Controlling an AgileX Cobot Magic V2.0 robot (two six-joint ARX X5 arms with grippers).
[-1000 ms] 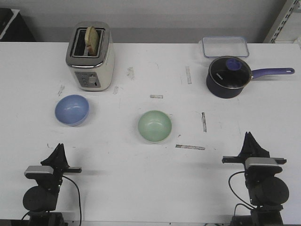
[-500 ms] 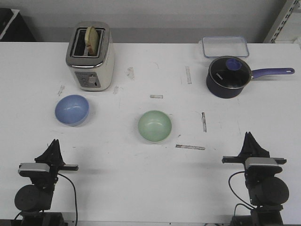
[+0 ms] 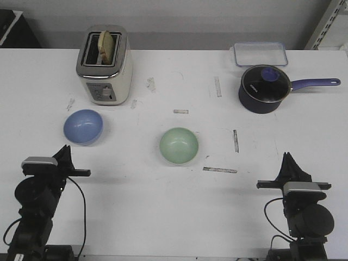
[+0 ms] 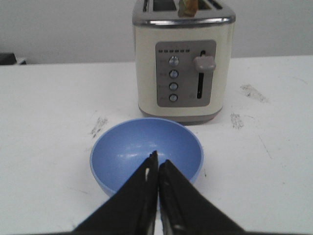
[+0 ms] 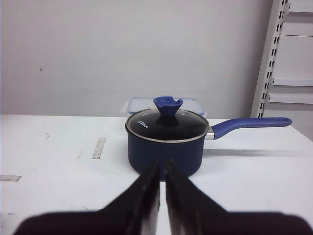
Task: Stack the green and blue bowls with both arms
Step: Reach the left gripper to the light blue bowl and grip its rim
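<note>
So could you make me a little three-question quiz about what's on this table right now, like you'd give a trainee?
1. True or false: the pale green glossy bowl is already stacked inside the light blue glossy bowl.
2. Which object stands just behind the light blue bowl? A) cream toaster B) dark blue lidded saucepan C) clear plastic container
3. Fill in: the left gripper points at the ____ bowl, while the right gripper points at the saucepan.

Key:
1. False; the bowls sit apart on the white table.
2. A.
3. Blue.
</note>
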